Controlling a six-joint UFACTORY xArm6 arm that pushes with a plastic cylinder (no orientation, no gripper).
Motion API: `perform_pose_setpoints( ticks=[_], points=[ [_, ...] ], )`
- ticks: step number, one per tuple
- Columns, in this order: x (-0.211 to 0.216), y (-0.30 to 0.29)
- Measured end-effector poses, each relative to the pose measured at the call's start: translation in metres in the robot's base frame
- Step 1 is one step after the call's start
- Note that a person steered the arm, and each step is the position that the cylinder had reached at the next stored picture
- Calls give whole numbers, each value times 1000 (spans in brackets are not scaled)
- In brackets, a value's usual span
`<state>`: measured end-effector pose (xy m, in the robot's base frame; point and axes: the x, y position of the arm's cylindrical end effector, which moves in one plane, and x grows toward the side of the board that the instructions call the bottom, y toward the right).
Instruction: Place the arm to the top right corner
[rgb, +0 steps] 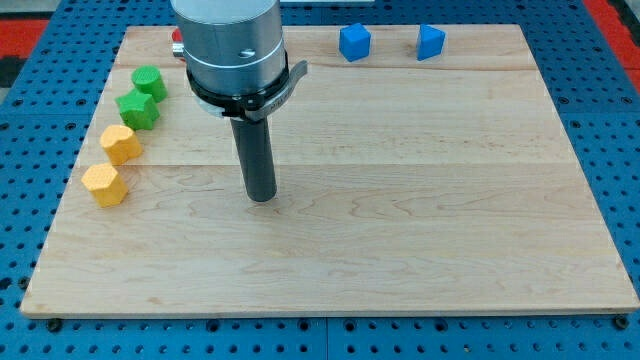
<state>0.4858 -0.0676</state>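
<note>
- My tip (261, 197), the lower end of the straight dark rod, rests on the pale wooden board (400, 230) left of the board's middle; there is no claw on this arm, so nothing opens or closes and nothing is held; the tip touches no block.
- Down the view's left edge of the board runs a slanting line of four blocks: a green rounded block (148, 82) highest, a green star-like block (137, 109) just below it, then a yellow-orange heart-shaped block (121, 144), then a yellow-orange many-sided block (104, 185) lowest; all four lie well apart from the tip, on its left.
- Near the view's top edge, right of the arm's grey housing (231, 45), stand a blue cube-like block (354, 42) and a blue wedge-like block (430, 42), near each other but not touching.
- A small red thing (176, 38) peeps out beside the housing at the view's top left; its shape cannot be made out.
- The goal, the board's top right corner (505, 40), lies just beyond the blue wedge-like block and is bare; the tip is far from it, so I judge the task barely begun; nearly the whole crossing, rightward and upward, is left.
- A path below the two blue blocks looks free, so the tip should be able to reach the corner without nudging them.
</note>
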Motion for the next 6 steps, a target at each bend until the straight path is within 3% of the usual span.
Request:
perform_pose_setpoints(
  ticks=[1, 2, 3, 6],
  points=[
    [3, 2],
    [21, 89],
    [12, 212],
    [-212, 337]
  ],
)
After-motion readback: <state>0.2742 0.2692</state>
